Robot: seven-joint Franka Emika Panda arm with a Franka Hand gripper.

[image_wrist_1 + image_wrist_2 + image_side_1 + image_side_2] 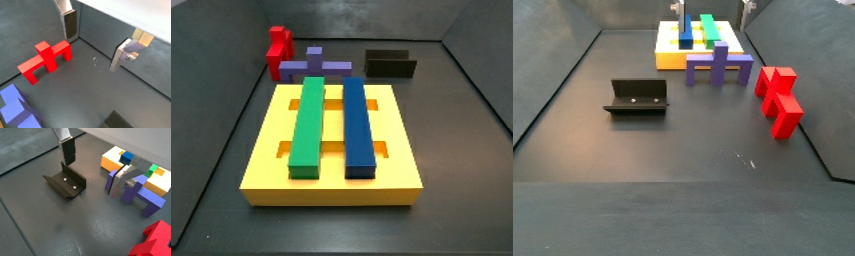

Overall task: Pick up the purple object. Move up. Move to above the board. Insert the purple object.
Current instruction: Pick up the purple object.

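Note:
The purple object (315, 68) is a cross-shaped purple-blue block. It stands on the floor just beyond the far end of the board (265, 160), and it also shows in a side view (718, 65) and in both wrist views (143, 197) (15, 106). The board is a yellow slab bearing a green bar (309, 125) and a blue bar (357, 125). My gripper (97, 167) hangs high above the floor, open and empty, also seen in a wrist view (95, 37). One finger (127, 180) is in line with the purple object. Nothing is between the fingers.
A red block (780, 98) lies beside the purple object, also in a side view (278, 52) and a wrist view (45, 59). The dark fixture (636, 97) stands on the floor on the other side, also in a wrist view (65, 184). Dark walls enclose the floor.

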